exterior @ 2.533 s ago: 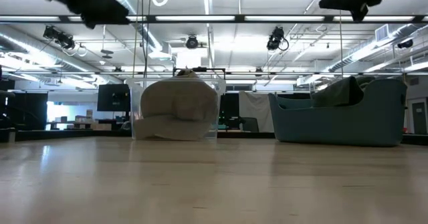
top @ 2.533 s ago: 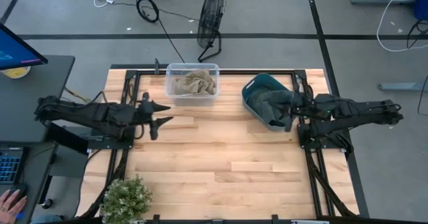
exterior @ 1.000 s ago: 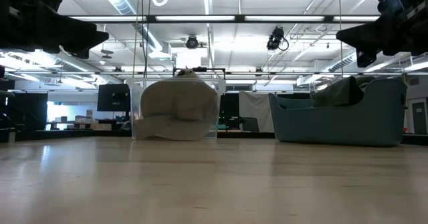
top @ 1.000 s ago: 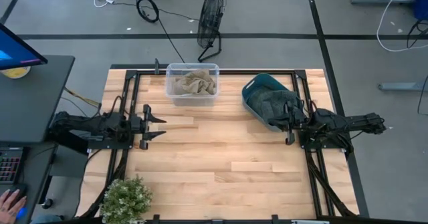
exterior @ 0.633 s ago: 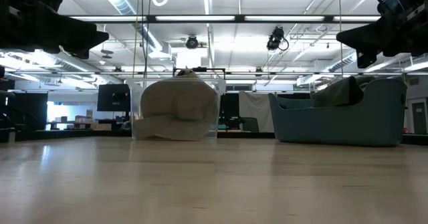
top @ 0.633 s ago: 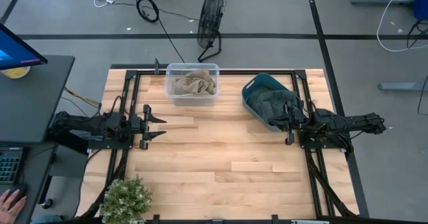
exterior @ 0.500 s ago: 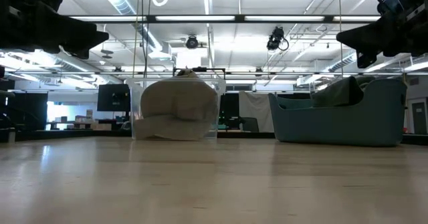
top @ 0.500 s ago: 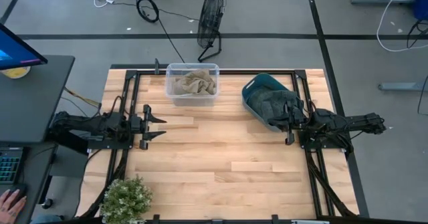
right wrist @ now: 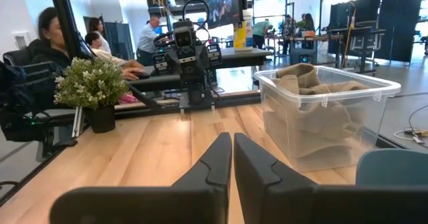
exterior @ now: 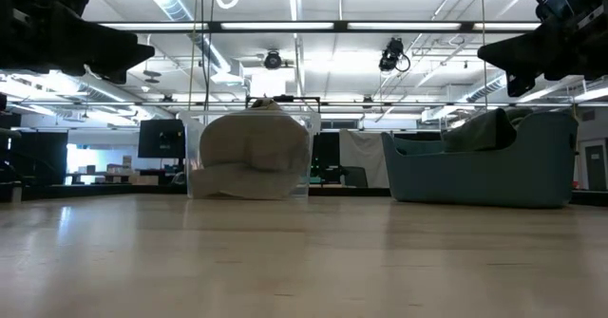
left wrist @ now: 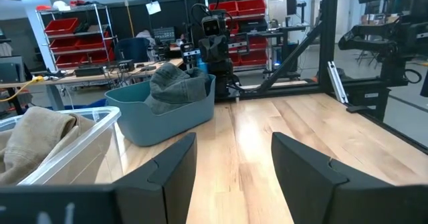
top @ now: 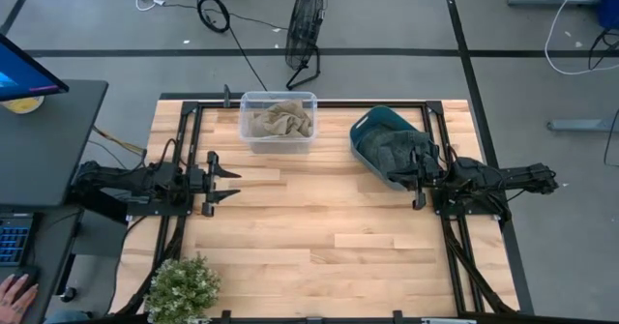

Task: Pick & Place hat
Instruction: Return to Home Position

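Note:
A dark grey-green hat (top: pixel 392 150) lies in a teal bin (top: pixel 372 131) at the table's far right, slumped over its rim (left wrist: pixel 175 83). A tan hat (top: pixel 279 121) sits crumpled in a clear plastic bin (top: pixel 279 142) at the far middle. My left gripper (top: pixel 230 183) hovers open near the table's left edge, its fingers (left wrist: pixel 167 164) wide apart. My right gripper (top: pixel 416 187) hovers shut near the right edge, just on the near side of the teal bin, its fingers (right wrist: pixel 217 160) side by side. Neither touches anything.
A potted plant (top: pixel 182 287) stands at the table's near left corner. Bare wood (top: pixel 319 227) spans the middle and near side between the arms. In the low view both arms (exterior: pixel 66 33) (exterior: pixel 551 43) hang above the table. People sit beyond the table (right wrist: pixel 50 30).
Nothing has moved in the last second. Before that, both grippers moved a little toward the table's near side and came lower; the right gripper moved off the teal bin, leaving the dark hat lying in it.

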